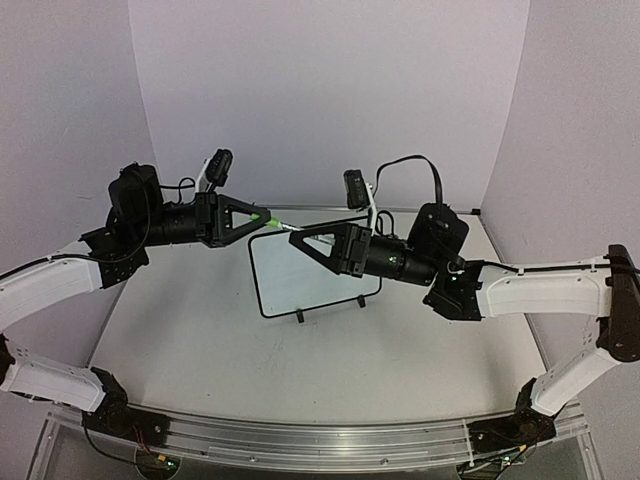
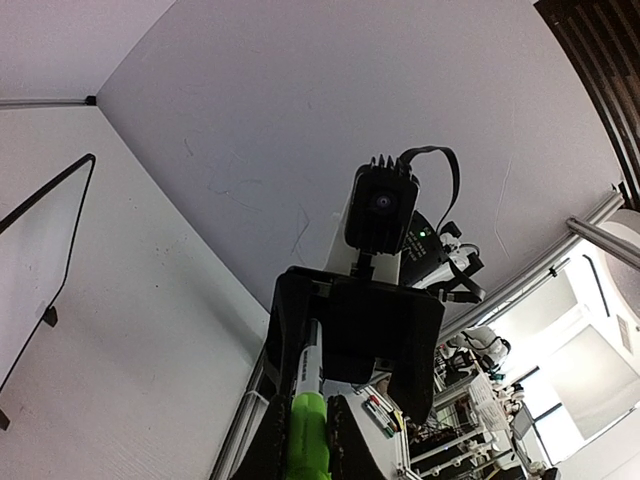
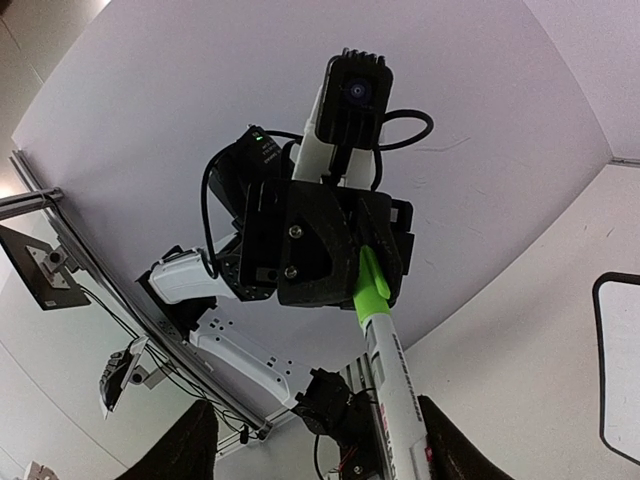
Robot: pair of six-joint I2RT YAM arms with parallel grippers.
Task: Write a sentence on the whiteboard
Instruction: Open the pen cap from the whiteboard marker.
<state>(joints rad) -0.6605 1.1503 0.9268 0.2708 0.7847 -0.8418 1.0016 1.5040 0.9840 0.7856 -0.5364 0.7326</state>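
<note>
The left jaws clench the marker [image 1: 283, 226] by its green cap [image 3: 368, 290], holding it level in the air so the right jaws (spread either side of the white barrel, not gripping) can likely pull the pen free. The whiteboard [image 1: 300, 285] stands on the surface [image 1: 200, 330] just below, no writing visible.

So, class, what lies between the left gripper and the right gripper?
A marker pen bridges them: green cap in the left gripper, white barrel reaching the right gripper. The top view shows it.
</note>
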